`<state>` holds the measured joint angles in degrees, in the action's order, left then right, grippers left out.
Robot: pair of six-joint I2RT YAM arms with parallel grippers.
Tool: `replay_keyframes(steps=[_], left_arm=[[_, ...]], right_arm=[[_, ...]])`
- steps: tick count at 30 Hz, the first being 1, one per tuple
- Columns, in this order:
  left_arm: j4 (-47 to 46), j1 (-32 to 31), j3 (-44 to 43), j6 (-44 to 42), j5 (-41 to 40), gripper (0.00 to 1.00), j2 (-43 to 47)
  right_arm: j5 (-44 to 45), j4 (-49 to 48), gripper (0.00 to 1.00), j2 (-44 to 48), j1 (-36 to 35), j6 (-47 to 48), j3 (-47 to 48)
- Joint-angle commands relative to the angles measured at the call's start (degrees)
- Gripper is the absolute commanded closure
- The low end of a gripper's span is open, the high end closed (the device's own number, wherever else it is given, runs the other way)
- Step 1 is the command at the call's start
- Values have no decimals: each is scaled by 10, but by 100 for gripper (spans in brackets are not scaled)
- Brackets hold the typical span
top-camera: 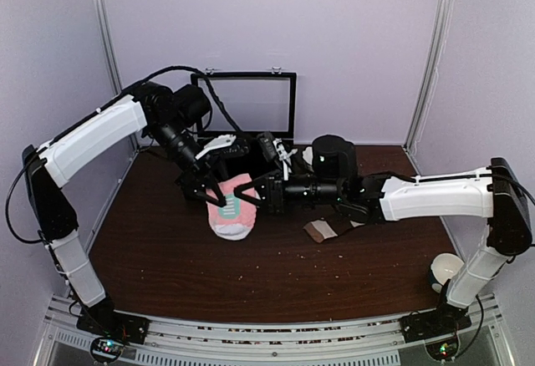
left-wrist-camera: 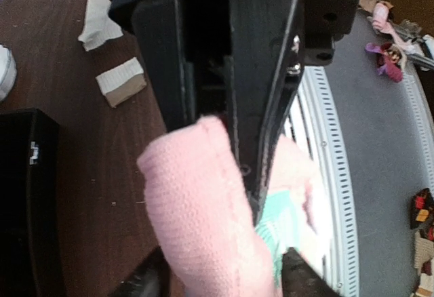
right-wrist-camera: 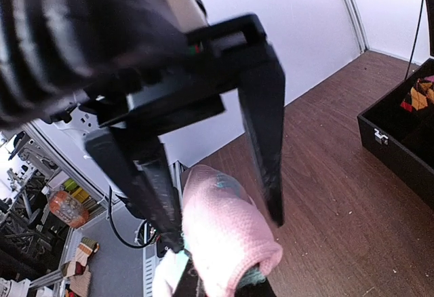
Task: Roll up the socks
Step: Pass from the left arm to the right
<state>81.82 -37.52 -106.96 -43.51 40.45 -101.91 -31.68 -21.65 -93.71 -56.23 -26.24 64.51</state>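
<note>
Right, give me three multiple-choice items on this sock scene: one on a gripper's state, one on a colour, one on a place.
1. The left gripper is:
A open and empty
B shut on the pink sock
C out of view

2. The pink sock's patches are:
A mint and white
B blue and yellow
C black and red

3. The beige sock lies:
A draped over the pink sock
B on the table, to the pink sock's right in the top view
C inside the left gripper

Key:
1 B, since its fingers pinch pink fabric in the left wrist view.
2 A, since both colours show from above.
3 B, since it sits apart on the wood.
</note>
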Motion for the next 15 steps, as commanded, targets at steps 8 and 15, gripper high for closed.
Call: replay_keyframes(steps=[8,15], left_arm=[[-276,-5,64,131,-444,2,182],[-267,-24,163,26,-378,2,248]], right_arm=[[90,74,100,9,-19,45,39],[137,77,100,-1,-30,68,67]])
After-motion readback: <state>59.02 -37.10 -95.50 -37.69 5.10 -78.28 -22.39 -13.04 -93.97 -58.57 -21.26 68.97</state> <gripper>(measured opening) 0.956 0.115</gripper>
